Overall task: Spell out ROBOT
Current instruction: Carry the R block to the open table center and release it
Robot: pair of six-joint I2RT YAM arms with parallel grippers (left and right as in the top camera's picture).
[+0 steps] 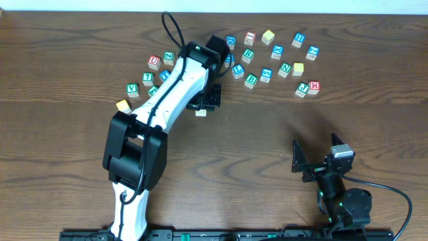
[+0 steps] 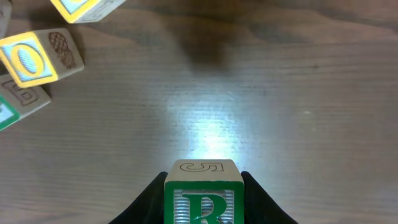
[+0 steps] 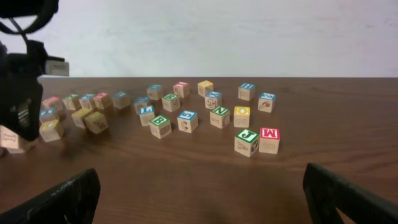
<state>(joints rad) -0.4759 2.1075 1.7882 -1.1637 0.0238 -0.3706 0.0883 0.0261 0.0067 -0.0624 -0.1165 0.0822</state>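
My left gripper (image 1: 202,107) is shut on a green R block (image 2: 203,196), held well above the bare wood; the block (image 1: 200,112) shows as a pale cube under the fingers in the overhead view. A yellow-framed O block (image 2: 30,62) lies to the upper left in the left wrist view. Lettered blocks lie scattered across the back of the table, among them a green B (image 1: 251,80), a green R (image 1: 248,54) and an O (image 1: 231,41). My right gripper (image 1: 314,161) is open and empty near the front right, facing the blocks.
Green J (image 3: 246,138) and red M (image 3: 269,134) blocks sit closest to the right gripper. A loose yellow block (image 1: 122,105) lies left of the left arm. The left arm (image 1: 160,100) stretches diagonally over the left block cluster.
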